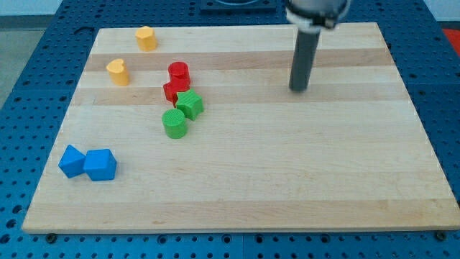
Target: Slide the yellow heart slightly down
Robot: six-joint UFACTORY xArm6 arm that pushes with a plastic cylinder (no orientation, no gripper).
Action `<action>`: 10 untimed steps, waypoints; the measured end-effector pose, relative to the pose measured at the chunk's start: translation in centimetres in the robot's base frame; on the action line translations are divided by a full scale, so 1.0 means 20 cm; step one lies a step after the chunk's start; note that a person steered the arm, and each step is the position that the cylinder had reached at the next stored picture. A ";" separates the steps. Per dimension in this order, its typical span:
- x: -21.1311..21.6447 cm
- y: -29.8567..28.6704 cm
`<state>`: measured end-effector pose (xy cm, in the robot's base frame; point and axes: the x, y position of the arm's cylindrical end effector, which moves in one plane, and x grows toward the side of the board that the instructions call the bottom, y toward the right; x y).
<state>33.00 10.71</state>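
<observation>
Blue blocks: two lie side by side and touching near the board's lower left edge. The leftmost is an angular blue block (71, 160); the blue cube (100, 165) sits just to its right.
Yellow heart (118, 72): it lies in the upper left part of the wooden board (287, 180), on its own, touching nothing.
Yellow hexagonal block (146, 37): near the board's top edge, up and slightly to the right of the heart, apart from it.
Green cylinder (174, 123): lowest piece of the central cluster, just below and left of the green star.
Red cylinder (178, 72): top of that cluster, well to the right of the heart at about the same height in the view.
Red star-like block (174, 90): directly under the red cylinder and touching it; its exact shape is hard to make out.
Green star-shaped block (190, 104): pressed against the lower right of the red star-like block.
My tip (298, 89): the dark rod comes down from the view's top and ends on bare wood in the upper right half of the board. It has no jaws and holds nothing, and it touches no block.
Heart relative to tip: the heart lies far to the view's left of the tip, slightly higher in the view, with the red and green cluster standing between them.
</observation>
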 end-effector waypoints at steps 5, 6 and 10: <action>-0.27 -1.20; -0.22 -1.48; 0.25 -1.83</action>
<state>38.00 -25.89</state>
